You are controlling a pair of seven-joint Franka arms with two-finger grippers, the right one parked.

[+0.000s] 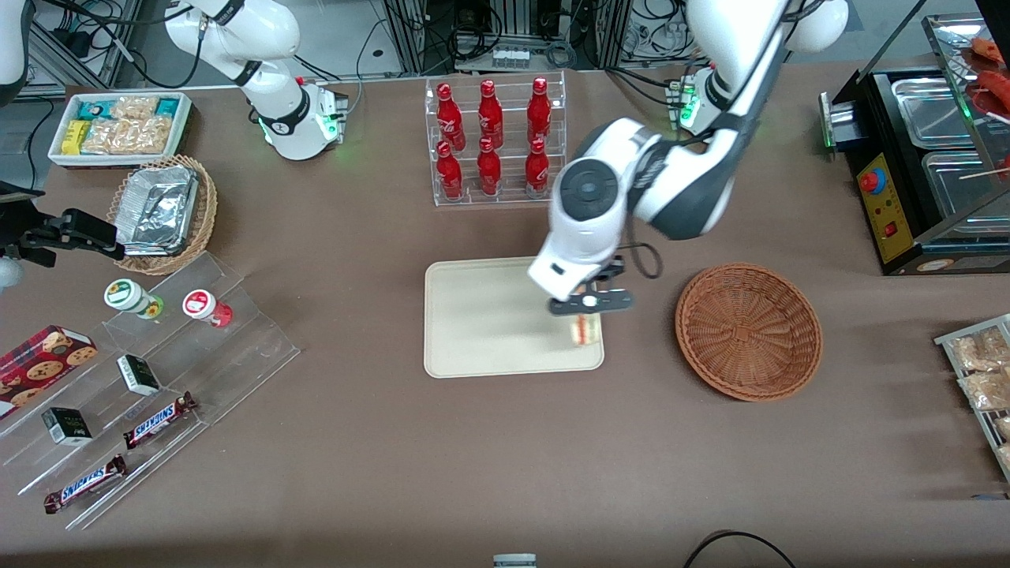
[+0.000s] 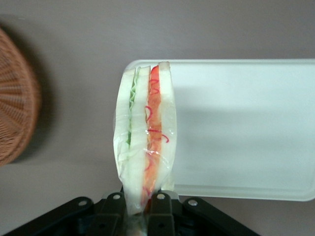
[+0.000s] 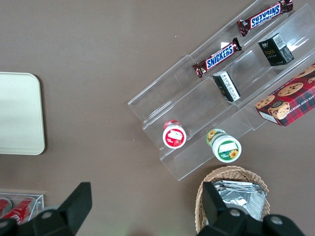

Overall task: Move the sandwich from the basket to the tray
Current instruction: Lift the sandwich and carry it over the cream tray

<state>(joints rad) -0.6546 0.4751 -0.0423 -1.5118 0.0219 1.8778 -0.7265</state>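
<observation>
Wicker shows bare in the basket (image 1: pixel 748 331): I see nothing in it, so I judge the pickup and the lift out are done. My gripper (image 1: pixel 590 304) now hangs over the edge of the tray (image 1: pixel 481 315) that lies nearest the basket, and its two fingers are clamped on the sandwich (image 1: pixel 582 329). In the wrist view the sandwich (image 2: pixel 145 132) hangs from the black fingers (image 2: pixel 160 211), wrapped in clear film, its green and red filling layers facing the camera. One of its bread slices lies over the cream tray (image 2: pixel 246 128); the other seems to overlap the brown table (image 2: pixel 74 73) just beside the tray's rounded corner.

The sandwich does not yet touch the tray's floor but hangs well above it. What I judge is left: nudge a little farther toward the tray's middle so the whole wedge clears the rim, lower until it rests, let go, and lift away. The carry looks nearly finished; the release is not yet made.
</observation>
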